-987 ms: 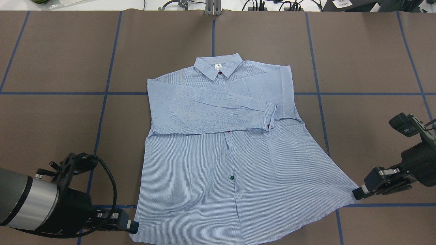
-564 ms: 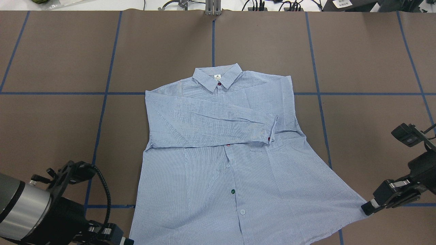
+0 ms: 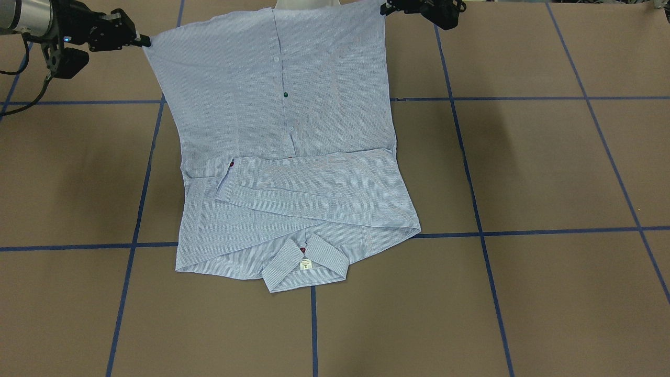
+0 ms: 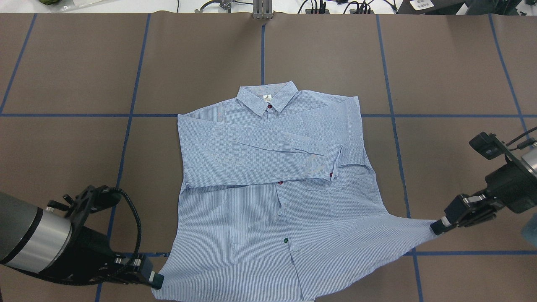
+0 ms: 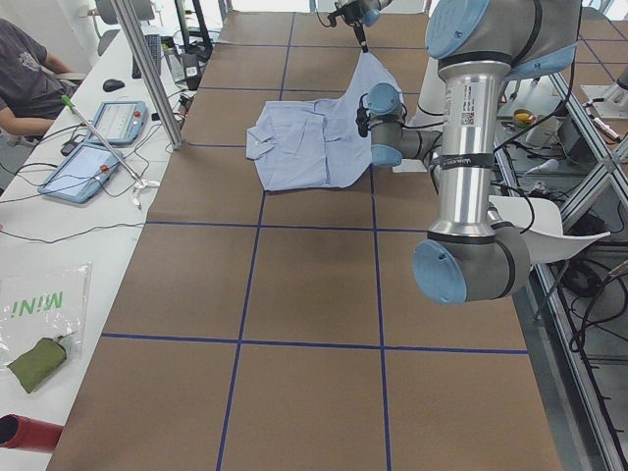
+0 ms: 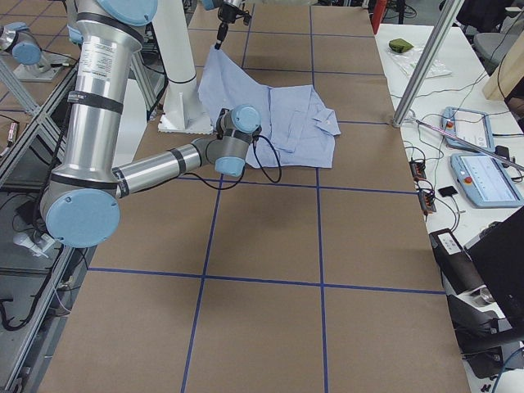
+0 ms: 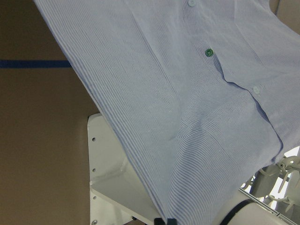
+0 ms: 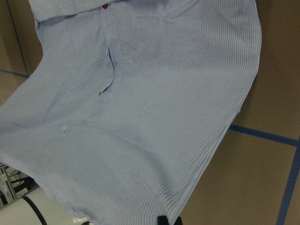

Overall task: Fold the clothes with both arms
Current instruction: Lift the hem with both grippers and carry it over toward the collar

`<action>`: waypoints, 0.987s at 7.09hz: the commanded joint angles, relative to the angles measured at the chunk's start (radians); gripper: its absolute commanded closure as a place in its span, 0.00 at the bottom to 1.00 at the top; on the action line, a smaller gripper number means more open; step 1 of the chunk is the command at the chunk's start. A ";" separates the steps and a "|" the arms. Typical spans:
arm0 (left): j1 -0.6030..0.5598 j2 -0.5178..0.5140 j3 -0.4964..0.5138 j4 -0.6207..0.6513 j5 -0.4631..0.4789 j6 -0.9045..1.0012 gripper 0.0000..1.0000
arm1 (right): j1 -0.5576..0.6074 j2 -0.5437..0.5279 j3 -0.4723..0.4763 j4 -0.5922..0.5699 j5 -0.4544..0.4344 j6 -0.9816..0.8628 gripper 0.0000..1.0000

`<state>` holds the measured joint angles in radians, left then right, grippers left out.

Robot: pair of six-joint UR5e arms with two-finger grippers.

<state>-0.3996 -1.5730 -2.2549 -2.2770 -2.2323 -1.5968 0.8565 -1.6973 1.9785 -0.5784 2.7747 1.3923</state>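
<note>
The light blue striped shirt (image 4: pixel 268 188) lies front up on the brown table, collar (image 4: pixel 267 97) at the far side, one sleeve folded across the chest. My left gripper (image 4: pixel 156 280) is shut on the near left hem corner. My right gripper (image 4: pixel 436 228) is shut on the near right hem corner. Both hold the hem raised and stretched, as the front-facing view shows: left gripper (image 3: pixel 384 9), right gripper (image 3: pixel 144 41). The wrist views show the hanging cloth, from the left wrist (image 7: pixel 187 117) and from the right wrist (image 8: pixel 140 117).
Brown paper with blue tape lines (image 4: pixel 390 115) covers the table. The white pedestal base (image 7: pixel 108 164) stands under the raised hem. A side desk with tablets (image 5: pixel 93 147), a metal pole (image 5: pixel 147 69) and a seated person (image 5: pixel 25 69) lie beyond the far edge.
Both grippers drew the hem toward the robot, then came back a little, still holding it. The collar and folded sleeve slid slightly nearer the robot.
</note>
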 commanded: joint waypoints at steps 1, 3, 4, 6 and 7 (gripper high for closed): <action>-0.092 -0.057 0.078 0.001 -0.001 0.005 1.00 | 0.074 0.104 -0.099 0.002 -0.024 -0.001 1.00; -0.189 -0.172 0.213 0.001 -0.003 0.006 1.00 | 0.119 0.226 -0.228 -0.008 -0.067 -0.004 1.00; -0.233 -0.203 0.259 -0.004 -0.003 0.008 1.00 | 0.124 0.295 -0.313 -0.009 -0.102 -0.006 1.00; -0.300 -0.237 0.336 -0.001 -0.004 0.131 1.00 | 0.153 0.454 -0.484 -0.008 -0.135 -0.009 1.00; -0.344 -0.271 0.389 0.001 -0.006 0.159 1.00 | 0.176 0.503 -0.544 -0.008 -0.139 -0.010 1.00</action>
<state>-0.6959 -1.8120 -1.9234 -2.2778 -2.2368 -1.4865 1.0077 -1.2652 1.5186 -0.5864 2.6449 1.3837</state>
